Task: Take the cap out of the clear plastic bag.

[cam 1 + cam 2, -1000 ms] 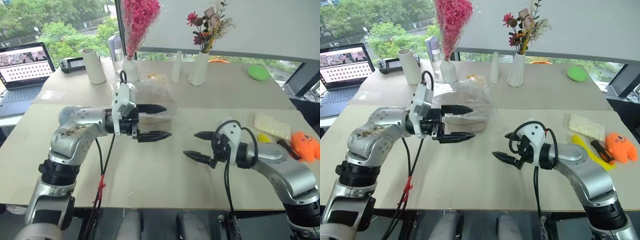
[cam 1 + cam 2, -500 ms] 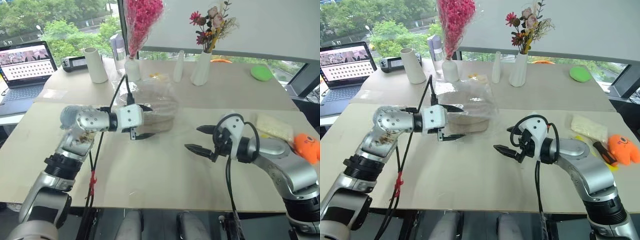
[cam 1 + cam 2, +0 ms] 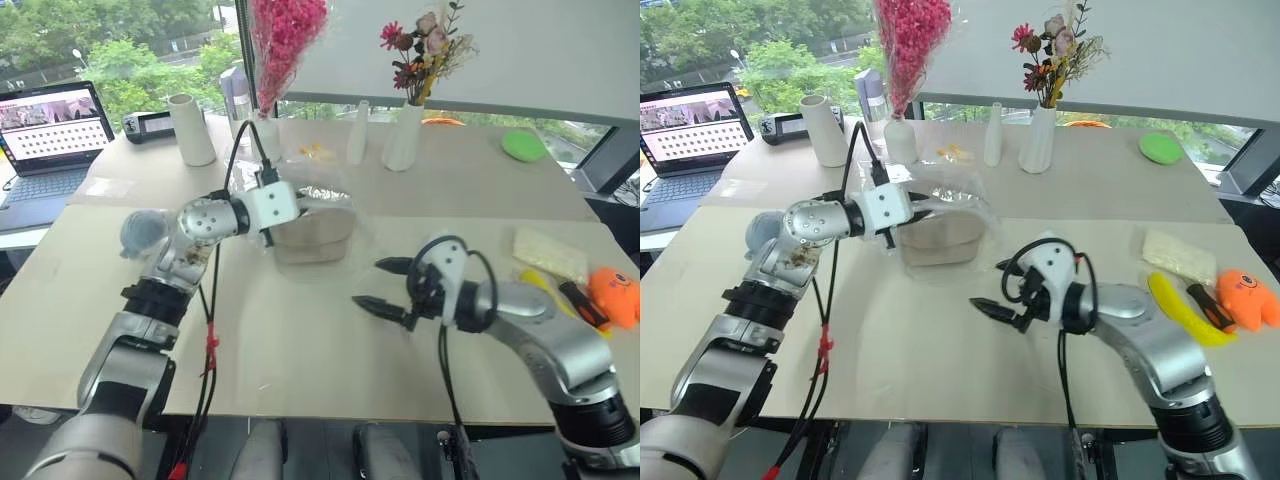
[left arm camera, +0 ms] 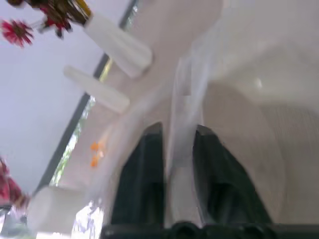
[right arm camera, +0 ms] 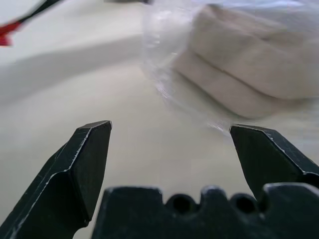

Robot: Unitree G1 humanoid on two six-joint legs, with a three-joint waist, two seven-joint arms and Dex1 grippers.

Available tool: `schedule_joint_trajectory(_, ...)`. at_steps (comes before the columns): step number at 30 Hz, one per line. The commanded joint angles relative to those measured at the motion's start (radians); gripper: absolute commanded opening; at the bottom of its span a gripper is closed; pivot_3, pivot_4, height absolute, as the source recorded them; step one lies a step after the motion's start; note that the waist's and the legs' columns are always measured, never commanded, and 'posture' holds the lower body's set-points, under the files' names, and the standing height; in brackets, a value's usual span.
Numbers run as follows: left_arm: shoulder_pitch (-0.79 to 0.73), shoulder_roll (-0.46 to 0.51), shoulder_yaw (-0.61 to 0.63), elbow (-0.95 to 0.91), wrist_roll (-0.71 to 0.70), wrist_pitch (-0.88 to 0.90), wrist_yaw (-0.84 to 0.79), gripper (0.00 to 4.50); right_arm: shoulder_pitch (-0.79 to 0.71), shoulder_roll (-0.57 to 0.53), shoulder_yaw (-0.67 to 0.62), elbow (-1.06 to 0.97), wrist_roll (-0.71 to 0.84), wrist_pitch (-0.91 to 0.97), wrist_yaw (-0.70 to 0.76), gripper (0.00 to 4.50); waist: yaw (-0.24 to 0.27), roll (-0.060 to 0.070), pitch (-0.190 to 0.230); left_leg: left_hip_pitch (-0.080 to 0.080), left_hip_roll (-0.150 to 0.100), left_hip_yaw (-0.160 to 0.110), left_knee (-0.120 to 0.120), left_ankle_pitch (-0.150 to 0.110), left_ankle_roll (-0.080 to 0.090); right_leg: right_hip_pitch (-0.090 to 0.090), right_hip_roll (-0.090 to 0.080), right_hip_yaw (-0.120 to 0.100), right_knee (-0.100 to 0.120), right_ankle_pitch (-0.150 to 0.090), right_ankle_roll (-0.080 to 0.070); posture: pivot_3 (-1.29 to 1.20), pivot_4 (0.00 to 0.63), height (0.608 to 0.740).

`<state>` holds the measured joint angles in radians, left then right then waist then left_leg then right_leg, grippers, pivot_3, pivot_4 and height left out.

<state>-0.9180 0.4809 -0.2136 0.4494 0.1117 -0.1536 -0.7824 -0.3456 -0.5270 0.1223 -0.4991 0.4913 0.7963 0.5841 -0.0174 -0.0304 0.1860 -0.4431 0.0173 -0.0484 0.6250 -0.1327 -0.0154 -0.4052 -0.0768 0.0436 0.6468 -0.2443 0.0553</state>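
The right gripper (image 5: 172, 149) has its two black fingers spread wide over the table (image 5: 75, 84). Past them lies the cap (image 5: 249, 64) inside the clear plastic bag (image 5: 164, 59)

Bright daylight, soft shadows, blurred wrist views

Daylight pours in through the windows (image 3: 120, 40) behind the tabletop (image 3: 300, 350), leaving only faint shadows under the arms. The clear plastic bag (image 3: 960, 205) catches pale glints along its creases. The left wrist view is smeared and washed out; in the right wrist view the near fingers (image 5: 84, 164) are sharp while the bag beyond is soft.
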Motion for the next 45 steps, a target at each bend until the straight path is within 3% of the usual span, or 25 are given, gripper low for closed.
schedule_joint_trajectory(1,-0.029,-0.015,0.039,-0.027,-0.047,0.04,-0.009,0.3,-0.056,0.184,-0.065,0.032,0.052,0.179,-0.212,4.5,-0.005,0.0,0.0,0.0,0.0,0.0,0.0,0.0,0.0,0.0,0.0,0.0,0.0,0.0,0.0,0.0,0.15,0.74)
schedule_joint_trajectory(5,-0.023,-0.014,0.026,-0.04,-0.038,0.042,-0.019,0.3,-0.126,0.395,-0.235,0.157,0.187,0.349,-0.338,4.5,-0.004,0.0,0.0,0.001,0.0,-0.001,-0.001,0.0,0.0,0.0,0.001,0.0,0.002,0.004,-0.006,0.0,0.15,0.74)
schedule_joint_trajectory(8,-0.017,-0.012,0.016,-0.051,-0.029,0.04,-0.022,0.3,-0.155,0.461,-0.279,0.241,0.184,0.405,-0.407,4.5,0.001,0.0,0.0,0.001,0.0,-0.001,-0.001,0.0,0.0,0.0,0.0,0.0,0.001,0.004,-0.007,0.0,0.15,0.74)
schedule_joint_trajectory(12,-0.014,-0.019,0.015,-0.078,-0.031,0.059,-0.021,0.3,-0.208,0.597,-0.439,0.379,0.246,0.389,-0.498,4.5,0.002,0.0,0.0,0.001,0.0,-0.001,-0.001,0.0,0.0,0.0,0.0,-0.001,0.001,0.004,-0.007,0.0,0.15,0.74)
schedule_joint_trajectory(16,-0.005,-0.019,0.008,-0.1,-0.033,0.05,-0.033,0.3,-0.255,0.63,-0.479,0.513,0.206,0.283,-0.53,4.5,-0.003,0.001,0.0,0.001,0.0,-0.001,-0.001,0.0,0.0,0.0,0.0,-0.001,0.001,0.004,-0.007,0.0,0.15,0.74)
schedule_joint_trajectory(24,0.003,-0.027,0.01,-0.129,-0.033,0.074,-0.032,0.3,-0.318,0.683,-0.575,0.695,0.299,0.181,-0.594,4.5,-0.005,0.001,0.0,0.002,0.0,-0.001,-0.002,0.0,0.0,0.0,0.0,0.0,0.001,0.004,-0.007,0.0,0.15,0.74)
schedule_joint_trajectory(28,0.009,-0.028,0.008,-0.135,-0.03,0.076,-0.03,0.25,-0.319,0.683,-0.562,0.713,0.344,0.163,-0.597,3.54,-0.008,0.001,0.0,0.002,0.0,-0.001,-0.002,0.0,0.0,0.001,0.001,0.0,0.001,0.003,-0.006,0.0,0.15,0.74)
schedule_joint_trajectory(30,0.016,-0.029,0.011,-0.139,-0.037,0.074,-0.033,0.25,-0.319,0.692,-0.539,0.71,0.358,0.17,-0.593,2.68,-0.011,0.001,0.0,0.002,0.0,-0.001,-0.002,0.0,0.0,0.0,0.001,0.0,0.001,0.004,-0.006,0.0,0.15,0.74)
schedule_joint_trajectory(38,0.039,-0.012,0.005,-0.118,-0.015,0.047,-0.033,0.25,-0.315,0.694,-0.499,0.707,0.388,0.163,-0.622,0.06,-0.025,0.001,0.0,0.002,0.0,-0.001,-0.003,0.0,0.0,0.0,0.001,0.0,0.001,0.003,-0.006,0.0,0.15,0.74)
schedule_joint_trajectory(45,0.068,-0.015,-0.004,-0.114,0.0,0.034,-0.025,0.25,-0.295,0.634,-0.477,0.609,0.454,0.251,-0.648,0.06,-0.027,0.001,0.0,0.002,0.0,-0.001,-0.004,0.0,0.0,0.0,0.001,0.0,0.001,0.002,-0.004,0.0,0.15,0.74)
